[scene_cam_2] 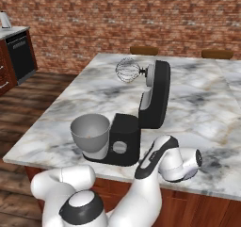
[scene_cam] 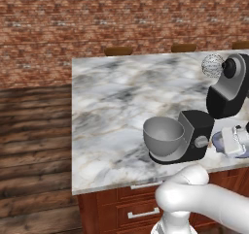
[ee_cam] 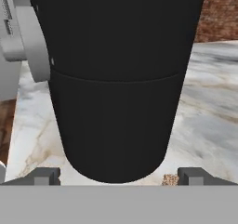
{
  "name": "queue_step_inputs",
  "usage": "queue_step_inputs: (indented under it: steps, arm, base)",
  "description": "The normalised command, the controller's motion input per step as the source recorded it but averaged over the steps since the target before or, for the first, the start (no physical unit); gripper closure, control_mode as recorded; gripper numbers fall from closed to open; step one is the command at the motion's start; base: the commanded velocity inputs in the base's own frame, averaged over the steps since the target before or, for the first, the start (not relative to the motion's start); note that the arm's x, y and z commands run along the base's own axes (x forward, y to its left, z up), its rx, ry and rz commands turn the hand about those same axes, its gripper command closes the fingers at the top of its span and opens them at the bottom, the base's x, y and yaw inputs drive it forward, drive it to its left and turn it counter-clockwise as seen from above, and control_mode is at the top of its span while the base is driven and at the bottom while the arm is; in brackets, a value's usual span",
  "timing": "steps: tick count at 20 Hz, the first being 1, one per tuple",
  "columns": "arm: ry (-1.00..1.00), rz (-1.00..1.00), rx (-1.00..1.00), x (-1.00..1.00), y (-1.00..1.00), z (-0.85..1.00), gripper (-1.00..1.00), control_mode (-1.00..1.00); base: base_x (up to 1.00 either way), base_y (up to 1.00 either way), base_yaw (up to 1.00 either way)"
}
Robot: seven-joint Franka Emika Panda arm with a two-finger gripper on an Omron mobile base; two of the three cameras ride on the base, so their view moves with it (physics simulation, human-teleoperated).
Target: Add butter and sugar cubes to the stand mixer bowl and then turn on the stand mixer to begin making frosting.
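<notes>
Hand [ee_cam: 118, 175] spread wide, facing unlabelled stand mixer [ee_cam: 116, 79]

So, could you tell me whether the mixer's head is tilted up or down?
Up: the mixer head leans back, its whisk high above the bowl.

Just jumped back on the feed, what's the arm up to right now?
The arm is reaching along the near edge of the marble counter, its claw open and empty, close up against the black stand mixer. The mixer's head is tilted back with the whisk raised. The stand mixer bowl sits on the mixer's base; whether anything lies inside it is hard to tell. Nothing is being held.
</notes>
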Motion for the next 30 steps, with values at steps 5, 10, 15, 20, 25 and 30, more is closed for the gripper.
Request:
queue_step_inputs:
  steps: [5, 10, 15, 20, 25, 30]
  arm:
    - [0.0, 0.0, 0.0, 0.35, 0.0, -0.25, -1.0, -1.0]
    - [0.0, 0.0, 0.0, 0.36, 0.0, -0.25, -1.0, -1.0]
    - [0.0, 0.0, 0.0, 0.29, -0.03, -0.25, -1.0, -1.0]
    - [-0.02, 0.0, 0.0, 0.26, -0.2, -0.18, -1.0, -1.0]
    - [0.0, -0.01, -0.01, 0.05, -0.02, -0.4, 1.0, -1.0]
    - [-0.06, -0.15, -0.06, -0.45, 0.0, -0.6, 1.0, -1.0]
  base:
    - [0.0, 0.0, 0.0]
    - [0.0, 0.0, 0.0]
    - [0.0, 0.0, 0.0]
    - [0.0, 0.0, 0.0]
    - [0.0, 0.0, 0.0]
    - [0.0, 0.0, 0.0]
